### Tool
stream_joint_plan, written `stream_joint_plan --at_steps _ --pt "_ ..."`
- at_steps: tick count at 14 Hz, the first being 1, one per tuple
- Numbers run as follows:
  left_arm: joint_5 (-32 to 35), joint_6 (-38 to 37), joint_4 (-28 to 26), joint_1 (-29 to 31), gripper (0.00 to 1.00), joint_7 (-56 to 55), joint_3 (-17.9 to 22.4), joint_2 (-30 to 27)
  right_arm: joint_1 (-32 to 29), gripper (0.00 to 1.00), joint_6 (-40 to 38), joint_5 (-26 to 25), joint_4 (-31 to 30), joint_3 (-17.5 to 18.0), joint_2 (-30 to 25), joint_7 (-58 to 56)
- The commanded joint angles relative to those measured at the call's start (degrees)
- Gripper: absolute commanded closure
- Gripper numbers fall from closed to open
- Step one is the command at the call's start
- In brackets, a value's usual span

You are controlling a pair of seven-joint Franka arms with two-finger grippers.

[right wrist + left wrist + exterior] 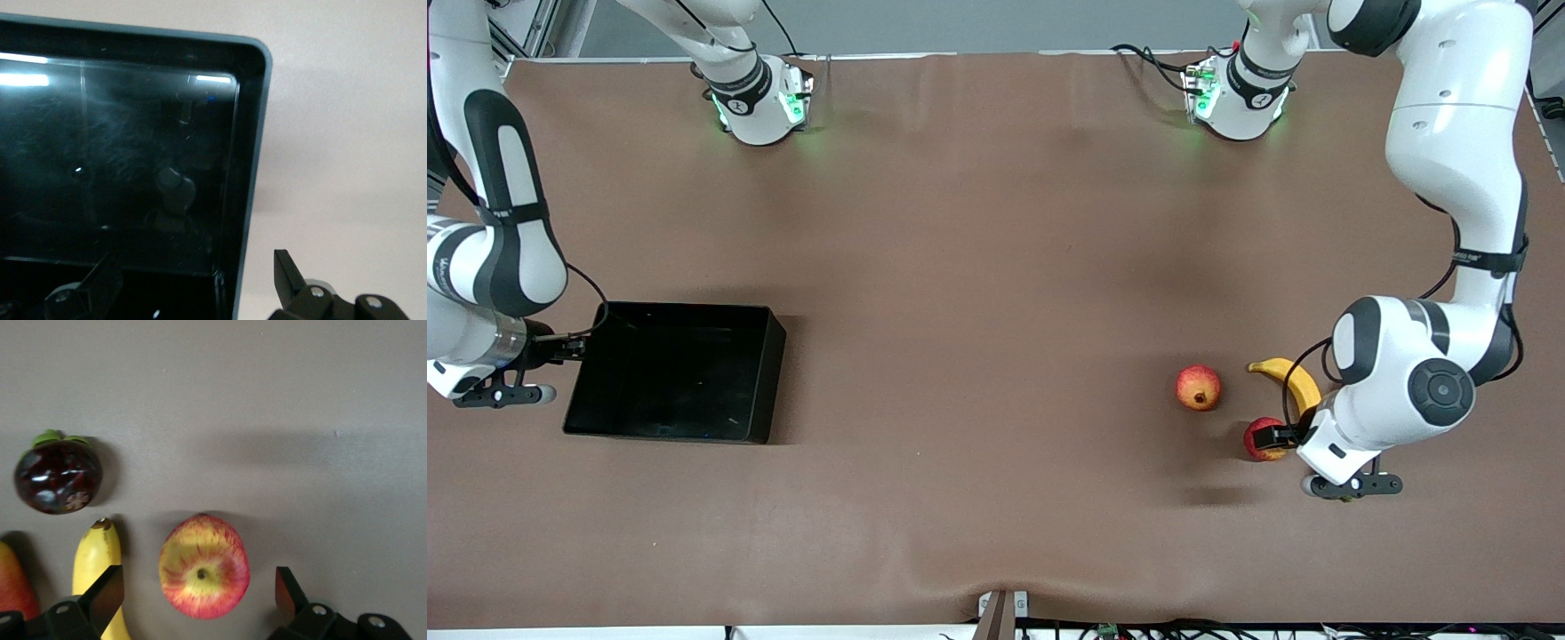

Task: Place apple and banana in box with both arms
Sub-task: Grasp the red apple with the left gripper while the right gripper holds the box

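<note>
I inspect the desk (978, 267) from the right arm's end across to the left arm's. The box (676, 372) sits at the right arm's end and holds no fruit. The right gripper (193, 280) hangs over one wall of the box, its fingers (288, 270) released and holding nothing, one on either side of that wall.

Toward the left arm's end lies the fruit. A round orange-red fruit (1198, 388) lies apart from the rest. The banana (1289, 380) lies just beside the apple (1263, 439), and the apple is the nearer of the two to the front camera. In the left wrist view a dark purple fruit (58, 475) and the edge of a red-yellow fruit (13, 583) also show.

The left gripper (197, 593) is low over the apple, fingers (107, 587) spread wide on either side of it, not yet clenched.

My assessment: nothing is placed. Both apple and banana remain to be lifted and carried across to the box; the apple grasp looks imminent.
</note>
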Motion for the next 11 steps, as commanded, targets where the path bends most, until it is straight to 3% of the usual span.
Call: stream_joint_plan --at_steps 1,4,8,10,11 --pt "0.93 0.48 1.32 -0.42 0.0 -0.78 0.27 1.88 -1.55 0.0 6.06 1.26 -3.4 1.21 0.83 -1.99" --pt "1.19 0.48 1.14 -0.42 0.0 -0.69 0.27 2.41 -2.78 0.0 11.09 1.53 -5.53 1.21 2.4 -4.1" --pt "0.93 0.57 1.14 -0.15 0.0 -0.69 0.27 3.81 -3.22 0.0 11.62 3.98 -5.62 1.29 4.43 -5.86" --pt "0.93 1.53 1.14 0.02 0.0 -0.69 0.27 4.08 -3.39 0.95 11.36 4.6 -5.62 1.29 4.52 -5.95" --pt "0.84 2.23 1.05 0.2 0.0 -0.78 0.27 4.08 -3.13 1.0 11.19 5.91 -5.62 1.29 4.52 -5.95"
